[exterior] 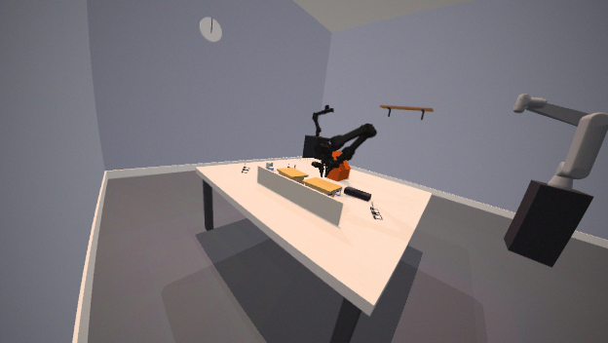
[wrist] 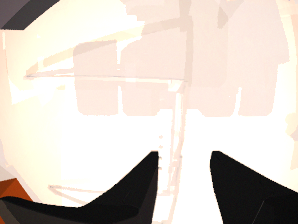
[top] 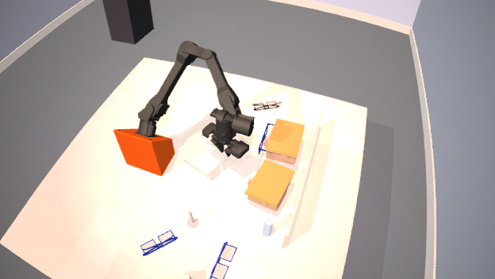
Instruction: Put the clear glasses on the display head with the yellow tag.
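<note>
The clear glasses (top: 205, 172) (wrist: 178, 120) lie on the table; their pale outline is faint in the wrist view, with the front running lengthwise and both temples pointing left. My gripper (top: 223, 150) (wrist: 184, 158) is open above them, its two fingertips apart on either side of the front's line in the wrist view; nothing is held. Two display heads with flat orange tops stand right of the gripper in the top view: the far head (top: 285, 136) (exterior: 323, 185) has blue glasses (top: 262, 139) at its face, the near head (top: 270, 183) (exterior: 292, 172) shows none. I cannot make out the yellow tag.
A low upright panel (top: 307, 182) (exterior: 299, 195) stands behind the heads. Dark glasses (top: 266, 105) (exterior: 375, 212) lie beyond the far head. Two blue pairs (top: 159, 242) (top: 224, 261), a small stand (top: 192, 222) and a pale cylinder (top: 267, 227) are near the front. A black cylinder (exterior: 357, 193) lies near the heads.
</note>
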Available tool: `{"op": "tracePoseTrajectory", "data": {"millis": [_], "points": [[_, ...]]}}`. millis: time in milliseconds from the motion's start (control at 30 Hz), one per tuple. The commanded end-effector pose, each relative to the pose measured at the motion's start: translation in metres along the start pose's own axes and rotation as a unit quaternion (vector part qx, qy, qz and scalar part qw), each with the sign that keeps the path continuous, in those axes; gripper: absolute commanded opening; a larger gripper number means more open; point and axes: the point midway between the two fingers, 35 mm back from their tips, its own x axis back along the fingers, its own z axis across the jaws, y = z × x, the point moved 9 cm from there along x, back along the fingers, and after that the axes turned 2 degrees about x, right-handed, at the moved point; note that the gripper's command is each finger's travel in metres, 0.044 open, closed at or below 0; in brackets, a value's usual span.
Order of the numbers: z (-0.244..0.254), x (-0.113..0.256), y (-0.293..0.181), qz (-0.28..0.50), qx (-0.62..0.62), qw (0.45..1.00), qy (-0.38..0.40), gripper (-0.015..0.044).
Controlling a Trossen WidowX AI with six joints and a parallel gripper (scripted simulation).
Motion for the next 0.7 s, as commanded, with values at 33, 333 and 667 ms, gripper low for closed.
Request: {"op": "tracePoseTrajectory", "data": {"millis": [33,333,667], "points": [[0.001,-0.011,-0.002,0.0,-0.004,1.0,0.005,0.014],[0.001,-0.026,-0.002,0.0,-0.004,1.0,0.005,0.014],[0.003,-0.042,-0.002,-0.001,-0.004,1.0,0.006,0.014]]}}
